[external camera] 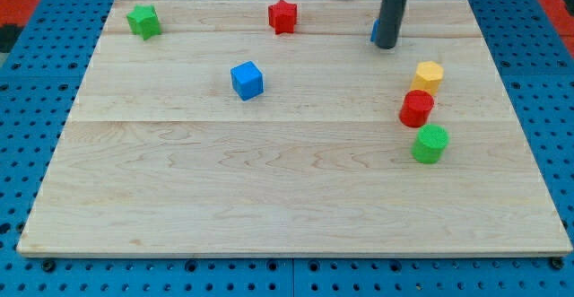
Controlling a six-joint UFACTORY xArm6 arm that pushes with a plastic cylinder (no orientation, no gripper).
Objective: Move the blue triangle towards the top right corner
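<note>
The blue triangle [375, 31] is mostly hidden behind my rod; only a thin blue sliver shows at the rod's left side, near the view's top, right of centre. My tip [387, 45] rests on the board right in front of that block, touching or nearly touching it. The board's top right corner [466, 1] lies to the right of the tip.
A red star [282, 15] and a green star [143, 21] sit along the top edge. A blue cube [247, 80] lies left of centre. A yellow hexagon [429, 75], a red cylinder [416, 108] and a green cylinder [430, 144] stand in a column at the right.
</note>
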